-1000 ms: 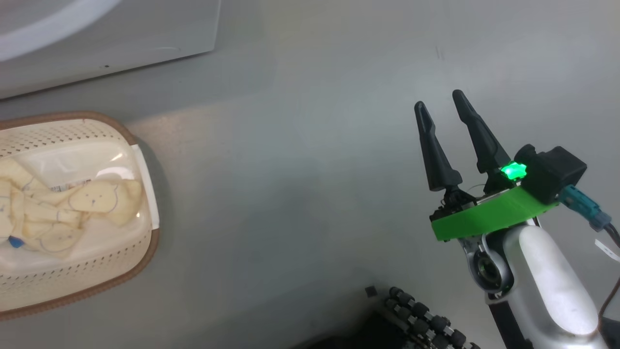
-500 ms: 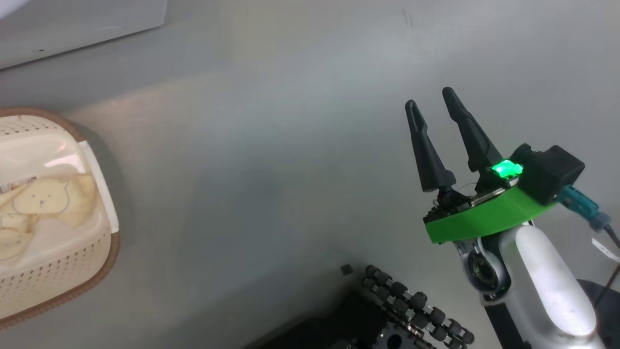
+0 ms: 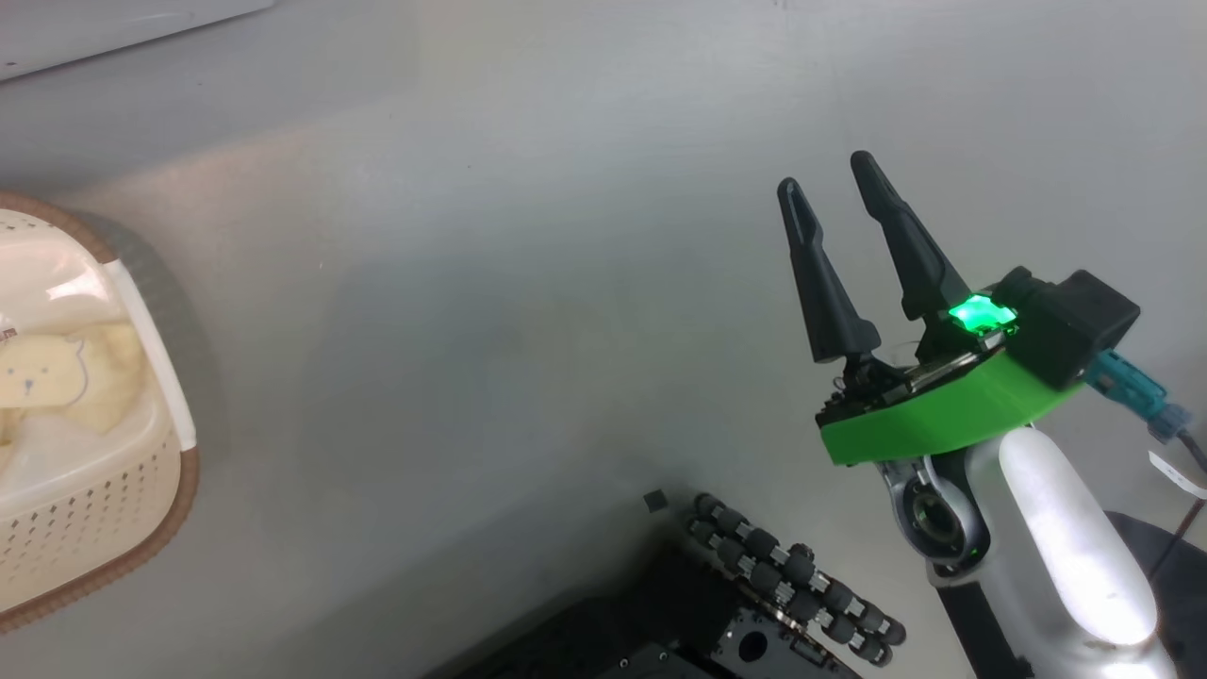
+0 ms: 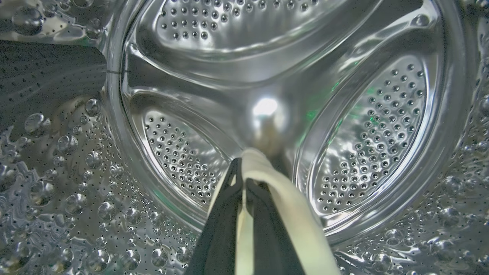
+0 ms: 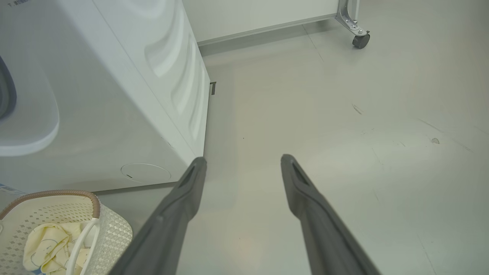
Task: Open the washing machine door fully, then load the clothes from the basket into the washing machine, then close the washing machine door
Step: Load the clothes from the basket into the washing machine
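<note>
The right claw (image 3: 823,172) has two long, tapering black fingers (image 3: 823,292) set on a bright green plate (image 3: 934,420), with a glowing green light (image 3: 981,314) and a boxy black module (image 3: 1075,325) beside them. A teal connector (image 3: 1127,389) trails a dark cable (image 3: 1193,457). The forearm (image 3: 1075,556) is glossy white with a silver joint (image 3: 929,514). Below is a black roller-studded wheel (image 3: 792,571).

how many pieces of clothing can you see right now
2: one cream piece pinched in the shut left hand inside the drum; one crumpled piece in the basket. More may be hidden underneath.
</note>
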